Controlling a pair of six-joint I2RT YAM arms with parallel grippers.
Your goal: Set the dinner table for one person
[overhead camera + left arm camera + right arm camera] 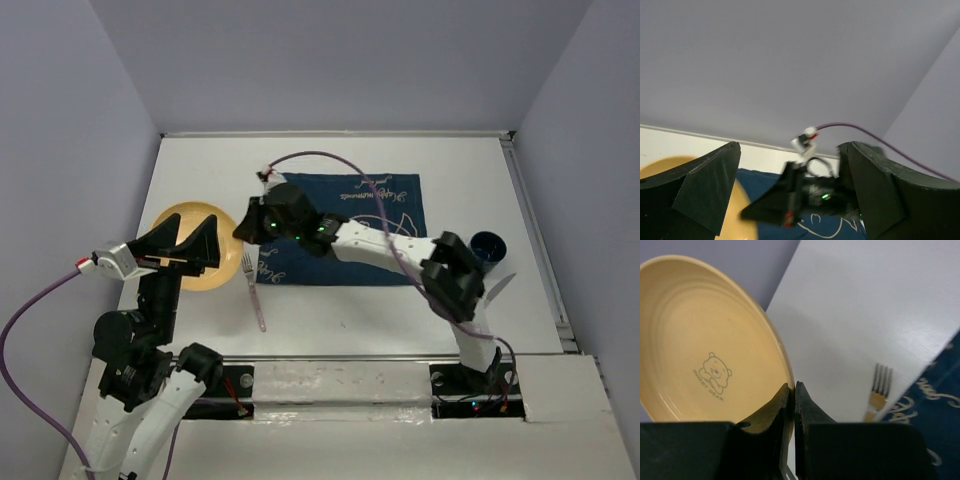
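Reaching leftward across the blue mat (380, 200), my right tool (794, 390) sits just off the mat's left edge, its two fingers pinched together on the near rim of the yellow plate (710, 355). That plate, with a small bear printed inside, is just beside the mat on its left and not on the cloth. My left tool (192, 232) hangs in the air above the plate, left of the mat, with its fingers spread wide apart and nothing between them. A fork (880, 387) lies along the mat's left edge, tines pointing away from me, with its handle running off toward the mat's near-left corner. A dark blue cup (487, 246) stands just off the mat's right side. The white worktop (350, 310) lies flat beneath the mat and spreads well past it on every side.
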